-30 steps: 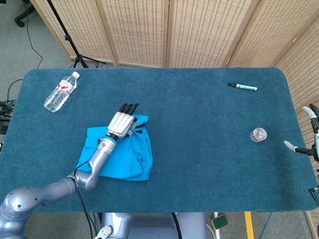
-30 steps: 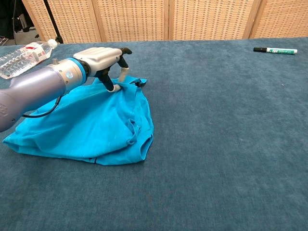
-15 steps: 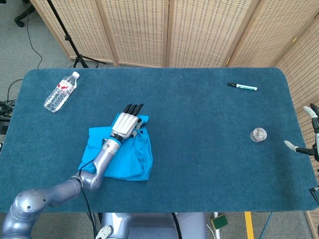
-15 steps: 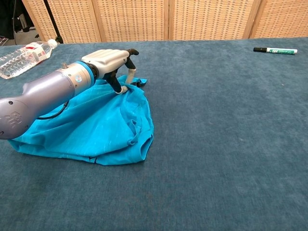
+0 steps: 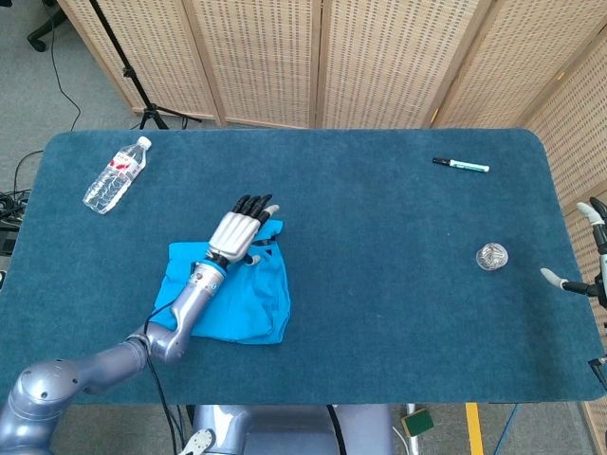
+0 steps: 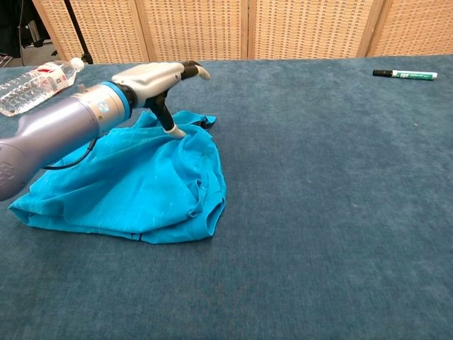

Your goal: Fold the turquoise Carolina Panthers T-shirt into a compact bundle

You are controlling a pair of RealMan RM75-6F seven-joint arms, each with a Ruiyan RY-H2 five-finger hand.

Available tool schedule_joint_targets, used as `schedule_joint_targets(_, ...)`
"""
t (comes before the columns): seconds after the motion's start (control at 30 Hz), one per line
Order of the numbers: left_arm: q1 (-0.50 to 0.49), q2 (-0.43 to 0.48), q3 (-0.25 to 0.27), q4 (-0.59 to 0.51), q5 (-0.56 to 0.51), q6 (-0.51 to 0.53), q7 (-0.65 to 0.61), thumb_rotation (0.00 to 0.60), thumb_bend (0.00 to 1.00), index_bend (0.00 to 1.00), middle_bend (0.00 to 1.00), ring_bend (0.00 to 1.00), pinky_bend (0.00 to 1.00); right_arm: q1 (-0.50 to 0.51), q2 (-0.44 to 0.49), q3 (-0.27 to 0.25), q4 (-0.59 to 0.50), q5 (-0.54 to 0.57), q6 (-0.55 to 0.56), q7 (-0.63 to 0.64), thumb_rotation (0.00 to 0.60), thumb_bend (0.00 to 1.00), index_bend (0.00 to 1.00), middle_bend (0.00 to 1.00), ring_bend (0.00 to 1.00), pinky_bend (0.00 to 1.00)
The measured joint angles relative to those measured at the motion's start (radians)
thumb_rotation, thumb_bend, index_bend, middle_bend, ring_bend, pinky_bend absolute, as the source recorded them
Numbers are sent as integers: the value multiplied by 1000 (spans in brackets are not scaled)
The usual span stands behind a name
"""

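Left hand [image 6: 159,78] hangs over the far edge of the turquoise T-shirt [image 6: 134,188], fingers stretched out flat; we see the thumb [image 6: 164,119] angled down with its tip touching the cloth. Nothing is pinched or gripped that we can make out. In the head view the same hand [image 5: 237,230] covers part of the shirt's far edge.

We see the T-shirt [image 5: 242,299] lying as a rumpled, partly folded heap on the table [image 5: 379,284], in the near left part of it. Its right edge is bunched into a thick fold, its near edge lies flat on the table, and its left end tapers to a point in the chest view. A dark bit of collar or hem peeks out at the far corner just beside the thumb.

Right hand [image 5: 590,248] shows only partly at the right border of the head view, off the table's right edge; we cannot tell how its fingers stand.

Open table stretches wide to the right of the shirt and in front of it. Water bottle [image 5: 116,174] lies near the far left corner, well apart from the shirt. Marker [image 5: 461,165] lies near the far right edge, and a small clear round object [image 5: 491,256] sits near the right edge.
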Motion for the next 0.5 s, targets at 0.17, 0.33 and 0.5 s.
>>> schedule_joint_targets(0.17, 22, 53, -2, -53, 38, 53, -38, 600, 33, 0, 0, 0, 0, -2, 2, -1, -6, -3, 5, -2, 600, 0, 0, 0, 0, 0)
schedule_joint_targets(0.33, 53, 125, -3, -122, 66, 106, -51, 600, 0, 0, 0, 0, 0, -5, 5, -3, -13, -7, 14, -7, 600, 0, 0, 0, 0, 0)
schedule_joint_targets(0.5, 115, 240, 5, -226, 92, 185, -49, 600, 0, 0, 0, 0, 0, -8, 9, -6, -24, -15, 23, -13, 600, 0, 0, 0, 0, 0)
